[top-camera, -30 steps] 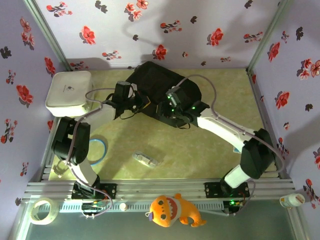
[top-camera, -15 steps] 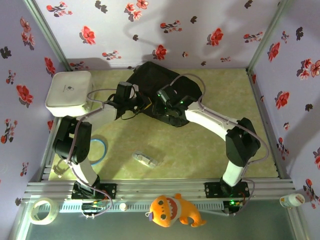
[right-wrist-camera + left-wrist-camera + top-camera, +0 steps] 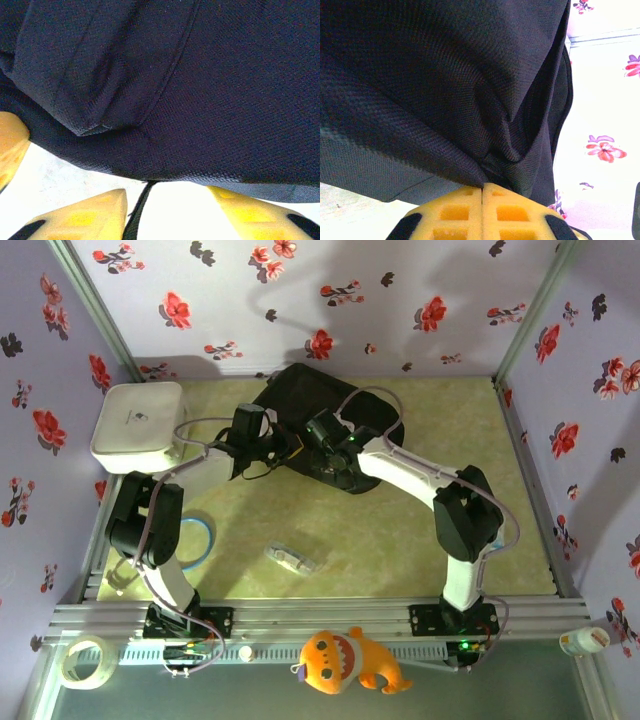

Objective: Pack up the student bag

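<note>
**A:** Starting at our end: the orange plush [image 3: 350, 660] is sitting on the near rail and the small clear item [image 3: 290, 559] is lying mid-desk, both well apart from the bag. So we're guessing nothing is going in yet and we're at the opening-up step.

**B:** Agreed. Further out, the left jaws are squeezing shut on a fold of the student bag [image 3: 300, 390]. The left wrist view is showing the yellow fingertips [image 3: 467, 194] meeting, with black fabric bunched right above them. That pinch is looking thin to us. If we're pulling hard on it, the fold may be slipping out.

**A:** And the right jaws are standing apart under the bag's edge, clamping nothing that we're seeing. A dark strap [image 3: 136, 212] is hanging in the gap, so closing here might be catching the strap rather than a flap or zipper.

**B:** The bag itself is lying at the far middle of the desk [image 3: 380, 560], close to the back wall. It's soft, so we're worrying about dragging the whole thing instead of opening it, maybe toward the white case [image 3: 138, 425].
</note>
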Available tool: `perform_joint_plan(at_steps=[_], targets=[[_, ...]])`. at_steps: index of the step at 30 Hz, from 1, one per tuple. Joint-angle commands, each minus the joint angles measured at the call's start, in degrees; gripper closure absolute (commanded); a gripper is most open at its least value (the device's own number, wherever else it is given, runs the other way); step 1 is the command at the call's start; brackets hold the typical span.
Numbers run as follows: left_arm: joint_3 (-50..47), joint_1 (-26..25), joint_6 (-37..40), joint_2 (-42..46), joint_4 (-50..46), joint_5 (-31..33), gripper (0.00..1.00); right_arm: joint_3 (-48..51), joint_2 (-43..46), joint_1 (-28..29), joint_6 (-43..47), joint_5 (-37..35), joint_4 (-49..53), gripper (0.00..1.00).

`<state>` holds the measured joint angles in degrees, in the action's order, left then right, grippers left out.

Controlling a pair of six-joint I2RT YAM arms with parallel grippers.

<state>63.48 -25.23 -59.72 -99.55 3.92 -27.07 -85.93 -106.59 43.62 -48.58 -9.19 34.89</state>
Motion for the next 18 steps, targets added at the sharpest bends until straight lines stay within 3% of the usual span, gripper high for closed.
perform_joint_plan(at_steps=[1,13,18], targets=[[1.1,-0.8,-0.4,0.0,1.9,-2.3,1.00,-2.0,-0.9,0.1,-0.7,-2.4,1.6,0.62],[0.9,-0.8,-0.2,0.1,1.9,-2.3,1.00,-0.8,-0.5,0.1,-0.2,-3.2,1.6,0.79],[0.9,-0.6,0.1,0.1,1.4,-2.0,1.00,1.2,1.4,0.1,0.1,-4.8,1.2,0.95]])
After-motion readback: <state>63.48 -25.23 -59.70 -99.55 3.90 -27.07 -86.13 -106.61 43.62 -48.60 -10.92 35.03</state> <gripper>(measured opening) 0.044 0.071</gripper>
